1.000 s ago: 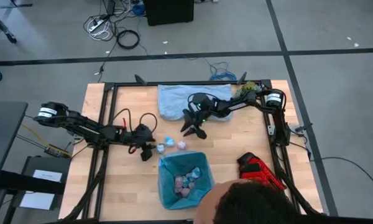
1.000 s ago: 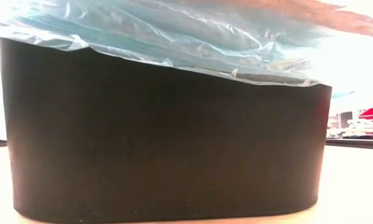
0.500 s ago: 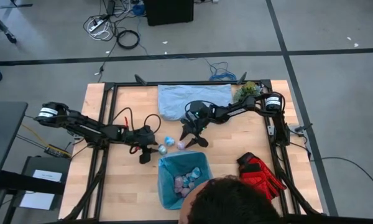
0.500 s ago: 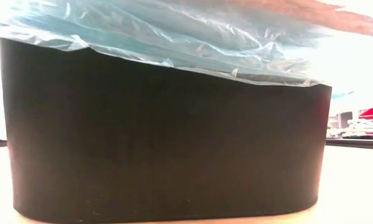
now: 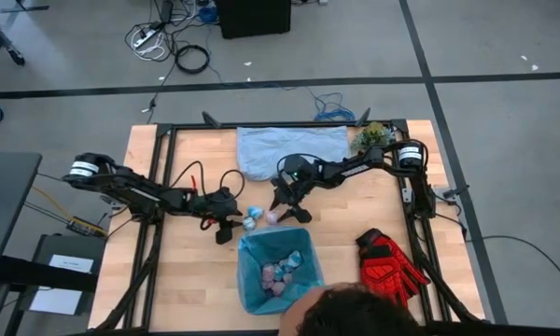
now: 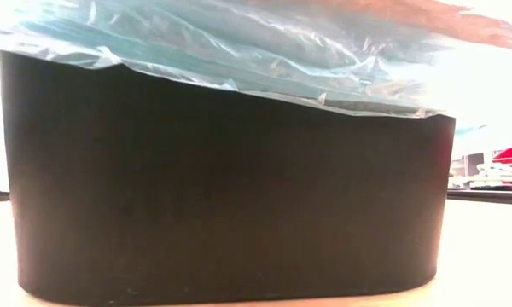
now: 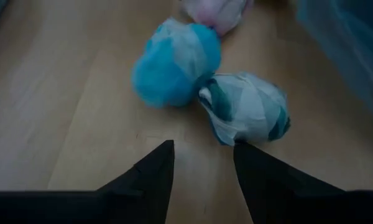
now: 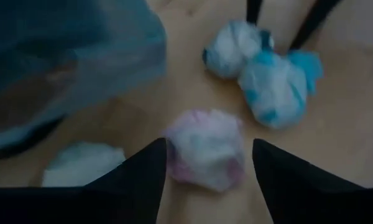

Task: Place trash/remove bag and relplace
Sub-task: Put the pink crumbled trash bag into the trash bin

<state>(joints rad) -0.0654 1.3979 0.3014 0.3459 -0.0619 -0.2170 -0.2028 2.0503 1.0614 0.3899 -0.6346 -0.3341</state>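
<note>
High view, reading across from the left: the left arm reaches along the wooden table (image 5: 182,271) and its left gripper (image 5: 231,224) sits low just beside two light blue wads (image 5: 252,217), jaws apart with nothing between them. In the left wrist view those two pieces of trash look like tight crumpled paper balls, one blue with white patches and one white streaked with teal (image 7: 245,107), touching each other just ahead of the dark fingertips (image 7: 155,168), with a pink wad (image 7: 214,11) beyond them. The right gripper (image 5: 282,213) comes in from the far right side and hangs over the pink wad (image 5: 273,217); the right wrist view shows its fingers (image 8: 143,174) spread on either side of that pink-and-white ball (image 8: 206,149), not clamped on it. Another pale wad (image 8: 81,163) lies close by at the foot of the bin.

Near the front edge stands the bin, lined with the bag (image 5: 278,269), a thin, crinkly cyan film folded over the rim, with more pink, blue and white wads (image 5: 280,273) inside. From the low view the black bin wall (image 6: 226,196) fills nearly everything, the bag's film (image 6: 239,51) bunched above it.

A paler grey-blue bag (image 5: 289,149) lies flat at the table's far edge, a small green plant (image 5: 371,135) at the far right corner, and red gloves (image 5: 392,266) toward the right front. A person's head (image 5: 355,313) shows at the bottom. Grey floor with dark tape lines and loose cables (image 5: 173,42) surrounds the table.
</note>
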